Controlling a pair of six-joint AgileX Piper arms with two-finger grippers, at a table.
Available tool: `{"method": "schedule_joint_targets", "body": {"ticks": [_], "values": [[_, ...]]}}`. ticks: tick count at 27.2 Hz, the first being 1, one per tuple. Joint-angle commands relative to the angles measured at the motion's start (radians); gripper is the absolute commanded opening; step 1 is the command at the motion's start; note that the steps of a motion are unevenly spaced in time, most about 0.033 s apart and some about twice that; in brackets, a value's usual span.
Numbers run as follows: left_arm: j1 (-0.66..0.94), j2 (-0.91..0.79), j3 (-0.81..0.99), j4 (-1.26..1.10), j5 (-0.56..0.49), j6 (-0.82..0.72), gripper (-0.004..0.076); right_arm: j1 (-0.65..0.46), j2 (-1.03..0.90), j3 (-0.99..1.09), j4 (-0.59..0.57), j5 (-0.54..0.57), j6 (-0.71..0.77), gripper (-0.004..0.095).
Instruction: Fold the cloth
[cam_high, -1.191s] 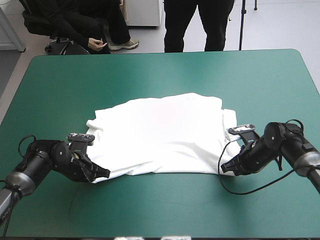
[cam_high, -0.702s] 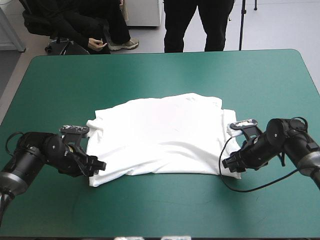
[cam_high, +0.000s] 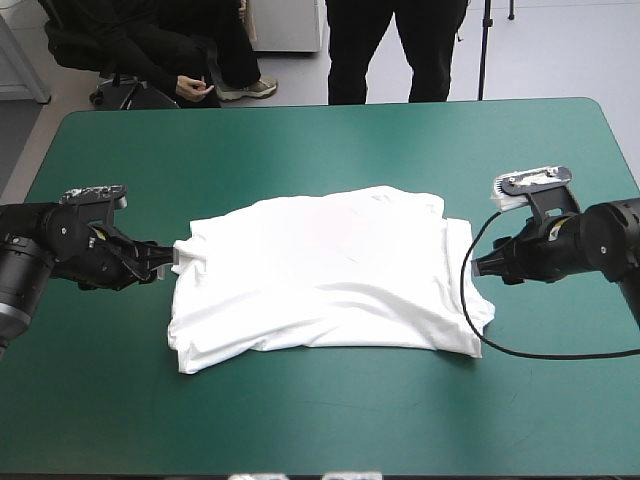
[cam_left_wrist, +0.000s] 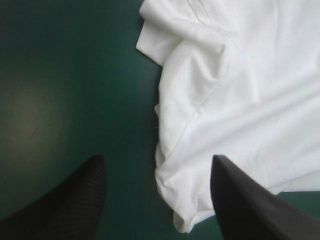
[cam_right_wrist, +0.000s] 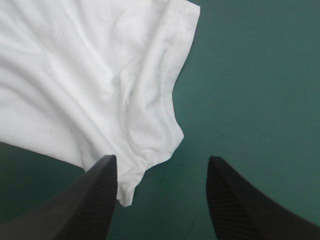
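Evidently raised above the tabletop and pointing mostly down, the left end effector (cam_high: 158, 265) and the right end effector (cam_high: 482, 268) both stand released and empty, with the white T-shirt (cam_high: 320, 275) lying spread between them, its side edges just ahead of each, on the teal-green tabletop (cam_high: 330, 140).

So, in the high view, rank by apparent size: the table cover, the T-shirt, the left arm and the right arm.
Largest: the table cover.
Then the T-shirt.
Last, the left arm and right arm: their visible parts look about alike, so unranked.
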Motion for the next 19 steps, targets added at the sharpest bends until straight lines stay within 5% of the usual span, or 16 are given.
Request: {"method": "schedule_joint_targets", "body": {"ticks": [1,9,19], "values": [[0.001,-0.021,-0.038,-0.030,-0.023,0.002,0.0447,-0.010,0.035,-0.037,-0.014,-0.084,0.014,0.0486],[0.001,-0.023,-0.038,-0.030,-0.019,0.004,0.0447,-0.124,0.338,-0.218,0.116,-0.099,-0.020,0.0488],[0.001,-0.023,-0.038,-0.033,-0.019,0.004,0.0404,-0.127,0.570,-0.299,0.159,-0.111,-0.035,0.0486]]}}
